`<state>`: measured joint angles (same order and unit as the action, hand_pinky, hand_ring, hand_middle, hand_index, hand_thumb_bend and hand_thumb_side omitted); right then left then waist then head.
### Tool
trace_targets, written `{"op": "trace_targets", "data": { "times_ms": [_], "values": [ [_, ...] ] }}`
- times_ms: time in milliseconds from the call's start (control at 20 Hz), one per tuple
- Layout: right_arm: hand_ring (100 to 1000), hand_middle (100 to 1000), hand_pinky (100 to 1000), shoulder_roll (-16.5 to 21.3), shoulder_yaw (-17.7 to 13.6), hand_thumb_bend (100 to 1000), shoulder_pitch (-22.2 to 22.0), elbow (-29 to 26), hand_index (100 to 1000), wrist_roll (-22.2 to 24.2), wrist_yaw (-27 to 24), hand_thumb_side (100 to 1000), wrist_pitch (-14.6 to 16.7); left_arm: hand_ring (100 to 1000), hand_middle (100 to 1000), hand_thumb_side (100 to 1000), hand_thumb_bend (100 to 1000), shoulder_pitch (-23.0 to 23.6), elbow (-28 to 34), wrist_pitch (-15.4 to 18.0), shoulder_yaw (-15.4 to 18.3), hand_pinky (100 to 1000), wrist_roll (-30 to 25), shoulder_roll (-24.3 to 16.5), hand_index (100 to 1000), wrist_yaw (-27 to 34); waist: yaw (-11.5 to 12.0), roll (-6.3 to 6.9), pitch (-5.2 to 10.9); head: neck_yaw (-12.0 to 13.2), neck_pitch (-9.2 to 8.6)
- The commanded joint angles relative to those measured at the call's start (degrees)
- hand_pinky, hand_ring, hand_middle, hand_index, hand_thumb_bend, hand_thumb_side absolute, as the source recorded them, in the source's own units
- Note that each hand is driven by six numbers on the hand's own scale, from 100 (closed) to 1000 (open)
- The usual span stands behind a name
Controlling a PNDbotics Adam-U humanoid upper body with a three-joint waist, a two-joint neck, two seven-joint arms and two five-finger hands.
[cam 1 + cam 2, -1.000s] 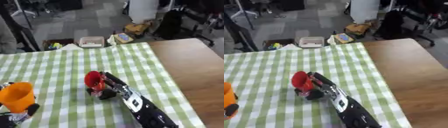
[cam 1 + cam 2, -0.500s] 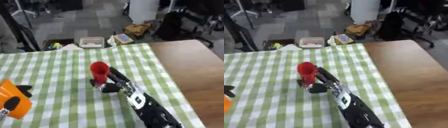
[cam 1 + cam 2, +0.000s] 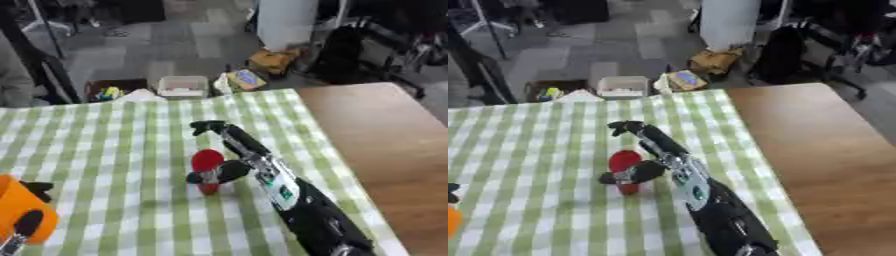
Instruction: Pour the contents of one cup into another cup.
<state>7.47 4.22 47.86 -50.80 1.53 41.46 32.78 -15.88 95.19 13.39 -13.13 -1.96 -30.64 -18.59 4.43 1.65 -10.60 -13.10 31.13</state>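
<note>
A red cup [image 3: 207,161] sits mid-cloth, upright with its round mouth up, base on the cloth. My right hand [image 3: 248,159] comes in from the lower right; its thumb [image 3: 219,174] wraps across the cup's front while other fingers [image 3: 210,127] stretch past it toward the far side. At the lower left edge is an orange cup [image 3: 19,209], tilted, with my left hand [image 3: 26,225] curled on it; only dark fingers of that hand show. What either cup contains is not visible.
A green-and-white checked cloth [image 3: 122,145] covers the table's left part; bare brown tabletop [image 3: 385,135] lies to the right. Beyond the far edge, on the floor, are a white box [image 3: 182,86], a yellow box [image 3: 273,60] and dark bags.
The red cup and my right hand have come nearer to me and the cup now stands upright on the cloth. The orange cup has sunk lower at the left edge.
</note>
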Motion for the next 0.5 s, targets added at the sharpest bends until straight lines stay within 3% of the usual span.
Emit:
{"op": "trace_targets", "data": {
  "times_ms": [50,250,500],
  "values": [
    [835,729,923,1.4,-1.03,780,0.88,-1.61,929,-1.82,2.09,663,-0.38,497,593,975,266,-0.12,0.1,0.2,1.12,342,0.87,-0.66,803,-0.86,0.02,0.13,0.76,0.16,-0.45],
    [817,706,915,2.44,-2.04,769,0.97,-3.71,923,-3.42,0.94,651,-1.42,506,599,952,292,-0.25,-0.4,0.31,1.38,354,1.36,-0.97,806,-2.28,-0.04,0.04,0.76,0.19,-0.43],
    [807,686,912,4.23,-3.02,766,0.96,-9.62,917,-4.53,-2.93,633,-3.1,589,676,934,409,-1.33,-3.83,-0.62,1.51,448,3.4,-1.15,851,-7.22,-0.25,-0.09,0.77,0.43,-0.53]
  ]
}}
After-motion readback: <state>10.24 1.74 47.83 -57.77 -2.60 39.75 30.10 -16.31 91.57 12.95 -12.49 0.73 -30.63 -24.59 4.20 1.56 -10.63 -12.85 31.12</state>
